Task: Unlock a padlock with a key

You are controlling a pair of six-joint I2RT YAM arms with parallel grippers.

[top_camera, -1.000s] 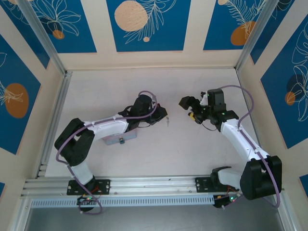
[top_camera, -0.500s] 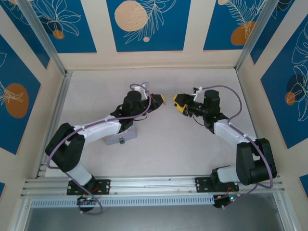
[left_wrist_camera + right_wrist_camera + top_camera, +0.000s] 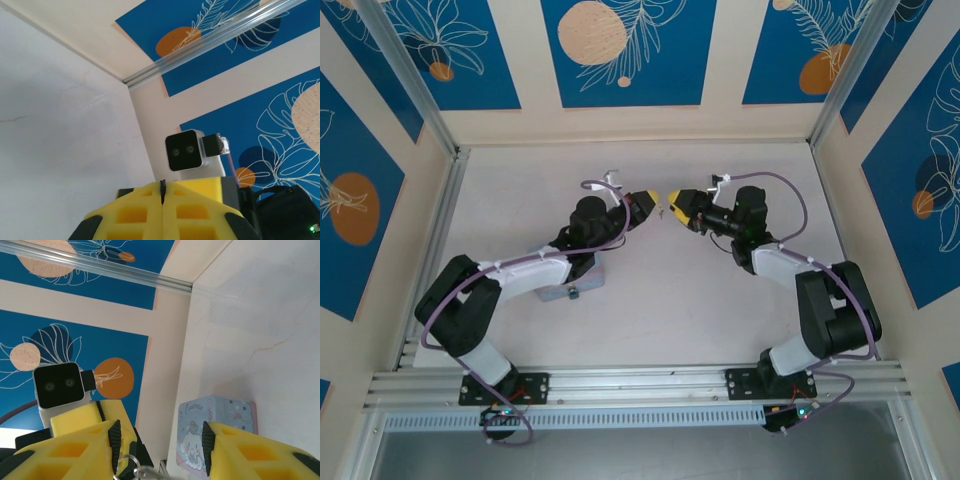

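My left pincer [image 3: 162, 194] is closed completely, the two yellow pads pressed together. A key [image 3: 161, 185] on a silvery ring hangs from their tip. My right pincer [image 3: 161, 432] is partly open, its yellow fingers standing apart with a clear gap. At the bottom of this gap I see a small silvery metal loop [image 3: 129, 465] with a bit of bright metal beside it. I judge that it belongs to the key hanging from my left pincer. The key is cut off at the lower edge of the right wrist view, and the pads do not clamp it yet.

In the top view both pincers are lifted above the white table [image 3: 650, 310] and point at each other, tip near tip. The light-blue rectangular tin with a white cartoon dog [image 3: 220, 422] lies on the table partly under my left arm, well apart from this meeting point.

The step in hand, I think, is passing the key from the left pincer to the right, and the lock is not yet opened. The next move calls for a very fine approach. The right pincer must close on the key, and only then should the left pincer let go
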